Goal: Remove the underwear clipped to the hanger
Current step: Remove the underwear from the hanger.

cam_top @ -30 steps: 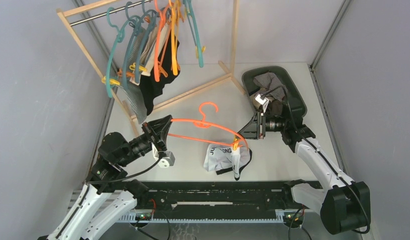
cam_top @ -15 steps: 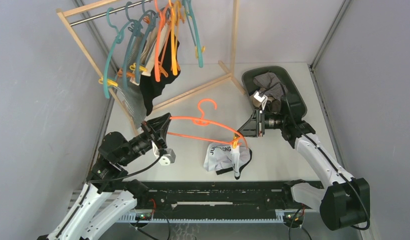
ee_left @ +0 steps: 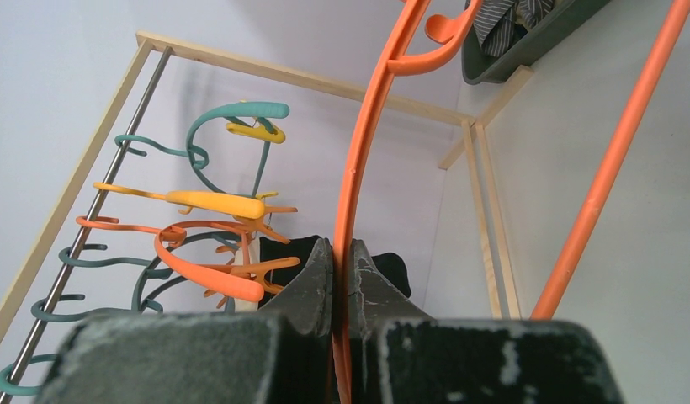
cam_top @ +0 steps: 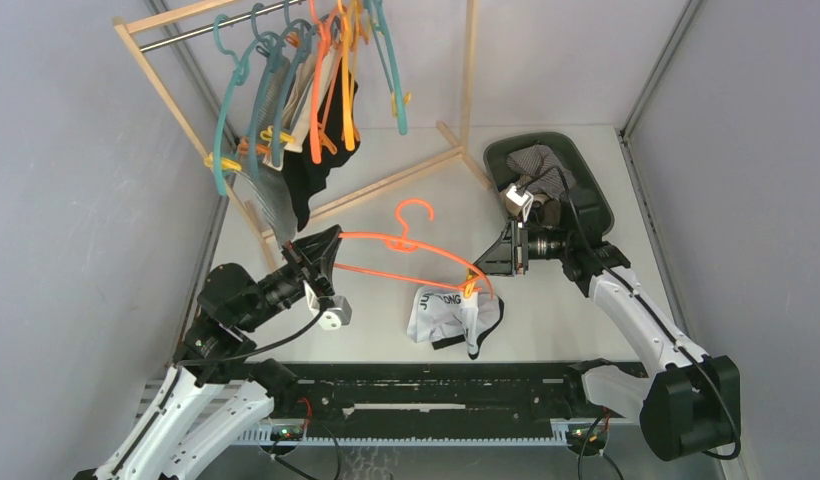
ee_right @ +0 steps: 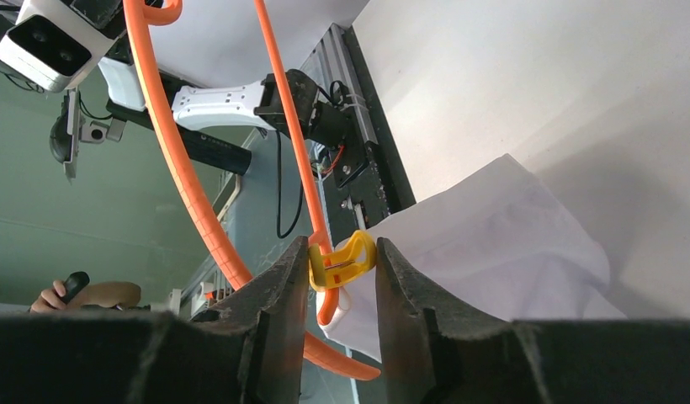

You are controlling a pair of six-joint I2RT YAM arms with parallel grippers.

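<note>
An orange hanger (cam_top: 406, 243) is held tilted above the table, its right end lower, between my two arms. My left gripper (cam_top: 331, 248) is shut on its left end; in the left wrist view the orange bar (ee_left: 363, 143) runs between the closed fingers (ee_left: 312, 278). White underwear with black trim (cam_top: 451, 315) hangs from a yellow clip (cam_top: 472, 288) at the hanger's right end and sags onto the table. My right gripper (cam_top: 483, 268) straddles that clip (ee_right: 346, 261), a finger against each side, with the white cloth (ee_right: 493, 244) just beyond. More underwear hangs on the rack.
A wooden rack (cam_top: 166, 75) at the back left carries several teal, orange and yellow hangers with black and pale cloths (cam_top: 306, 170). A dark green basket (cam_top: 591, 200) at the back right holds a checked cloth (cam_top: 541, 162). A black rail (cam_top: 426, 400) runs along the near edge.
My right gripper has shifted slightly left and closer onto the yellow clip. The hanger and left arm have barely moved.
</note>
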